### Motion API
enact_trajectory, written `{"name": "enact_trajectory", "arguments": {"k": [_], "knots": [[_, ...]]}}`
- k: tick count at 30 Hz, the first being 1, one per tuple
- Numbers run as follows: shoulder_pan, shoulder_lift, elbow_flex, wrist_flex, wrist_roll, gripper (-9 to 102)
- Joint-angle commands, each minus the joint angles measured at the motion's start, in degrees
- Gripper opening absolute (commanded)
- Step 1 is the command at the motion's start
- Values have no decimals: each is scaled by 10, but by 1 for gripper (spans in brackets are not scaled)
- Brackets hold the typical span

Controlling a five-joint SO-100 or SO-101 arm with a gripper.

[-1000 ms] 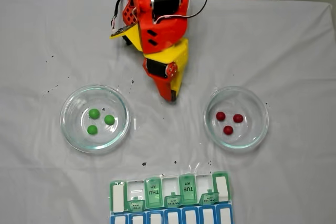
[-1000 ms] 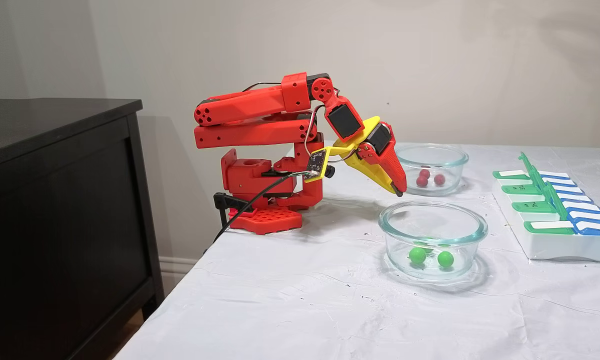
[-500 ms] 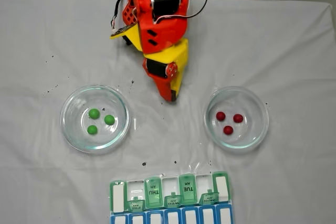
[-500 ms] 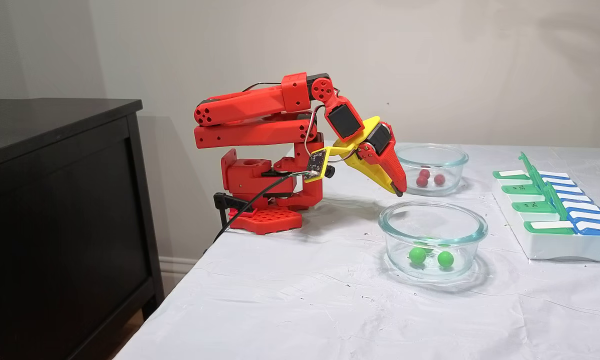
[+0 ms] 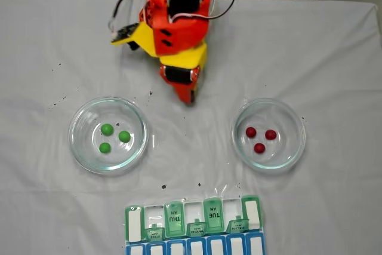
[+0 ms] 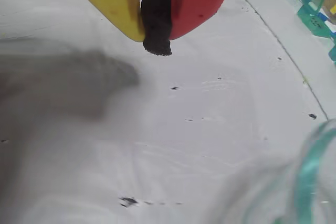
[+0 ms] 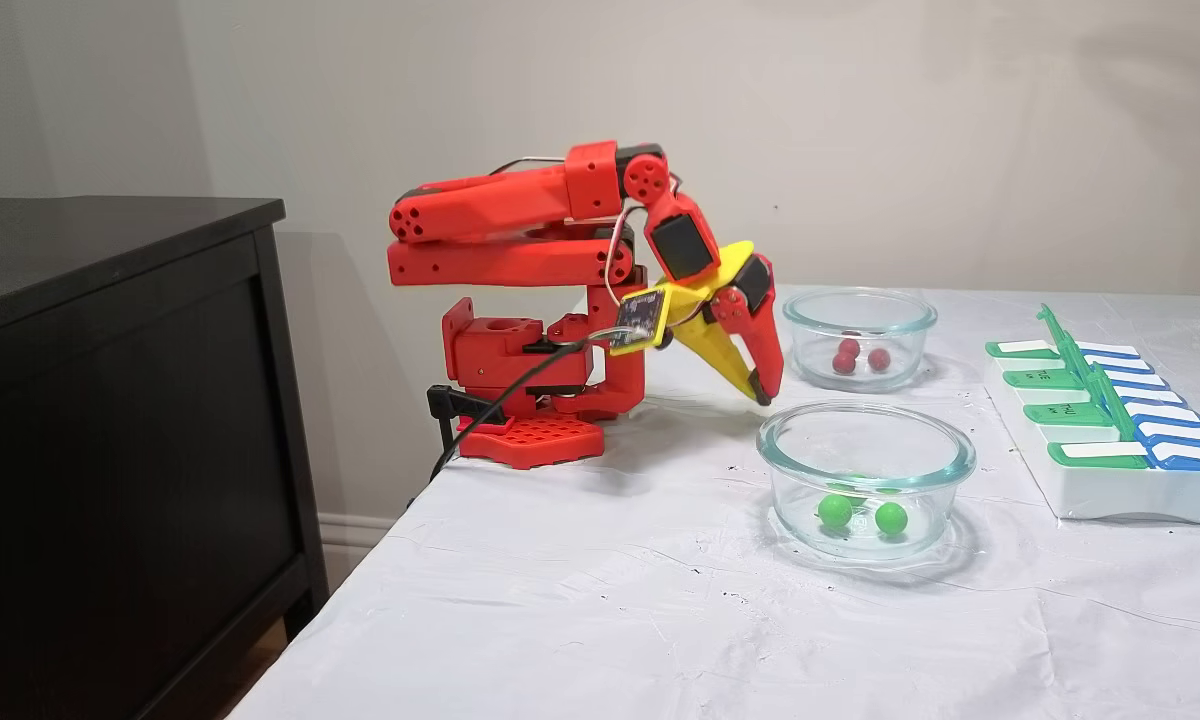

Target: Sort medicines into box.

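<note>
- In a fixed view from above, the left glass dish [image 5: 108,134] holds three green pills [image 5: 111,137]. There is bare white cloth [image 5: 48,46] all around it.
- The red and yellow arm [image 5: 176,10] comes in from the far edge, in the middle. Its gripper [image 5: 188,100] points down at the cloth between the two dishes and touches neither.
- In the wrist view, the two fingers are pressed together on a dark pad [image 6: 156,22] with nothing held (the tips sit above the cloth).
- The right glass dish [image 5: 268,134] holds three dark red pills [image 5: 260,138], well apart from the green ones.
- The pill box [image 5: 194,226] lies at the near edge. Some green lids stand up, and its blue row is cut off by the picture edge.
- In the wrist view, a glass rim [image 6: 310,171] at the right is blurry and cut off.
- In a fixed view from the side, a black cabinet [image 7: 110,420] stands left of the table.
</note>
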Motion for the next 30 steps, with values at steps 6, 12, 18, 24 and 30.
{"name": "enact_trajectory", "arguments": {"k": [6, 12, 18, 24, 30], "knots": [[54, 2, -254, 38, -222, 0], [-3, 1, -291, 6, -282, 0], [-52, -3, -338, -9, -371, 0], [-202, -153, -505, 86, -236, 3], [-301, -330, -651, 186, -148, 0]]}}
